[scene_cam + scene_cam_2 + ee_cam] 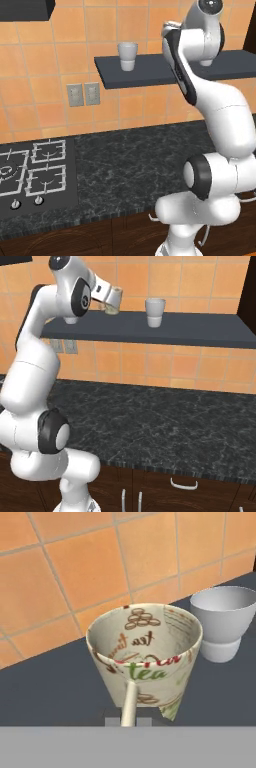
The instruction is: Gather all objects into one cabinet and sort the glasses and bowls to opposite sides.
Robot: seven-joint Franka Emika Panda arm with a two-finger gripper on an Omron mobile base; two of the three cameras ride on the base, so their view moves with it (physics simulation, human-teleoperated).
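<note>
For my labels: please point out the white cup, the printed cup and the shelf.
white cup [155,312], right base view, its side wall
printed cup [145,657], hand view, its front rim
shelf [145,75], left base view, bare top

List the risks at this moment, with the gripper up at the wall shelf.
1. The cream printed cup sits right at the gripper; the grip looks thin, apparently on the handle, so it may slip or tip when lifted.
2. The pale grey-white cup stands close beside it on the dark grey shelf; a sideways pull might knock it off.
</note>
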